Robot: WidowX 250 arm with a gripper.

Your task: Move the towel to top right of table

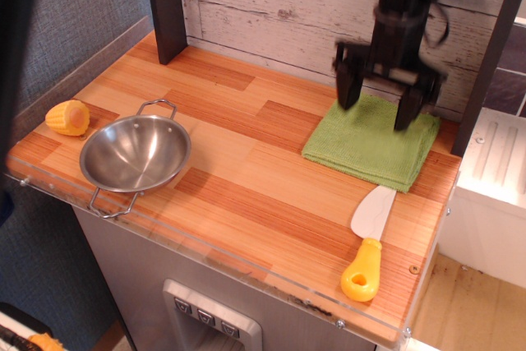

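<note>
Whitewashed plank wall (271,6), dark post (167,6), grey cabinet (148,269), perhaps wooden floor (460,285) lower right.

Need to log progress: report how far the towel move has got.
Done: the folded light-green terry towel lies flat at the striped wooden table's far right corner. In hand: nothing; the black pincer hangs open above it, blurred. Left: apparently only pulling away.

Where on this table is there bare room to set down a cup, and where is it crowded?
Bare wood lies between the steel bowl and the towel, and along the back wall. The right end is crowded: the towel with the open hand above it, and the knife in front.
</note>
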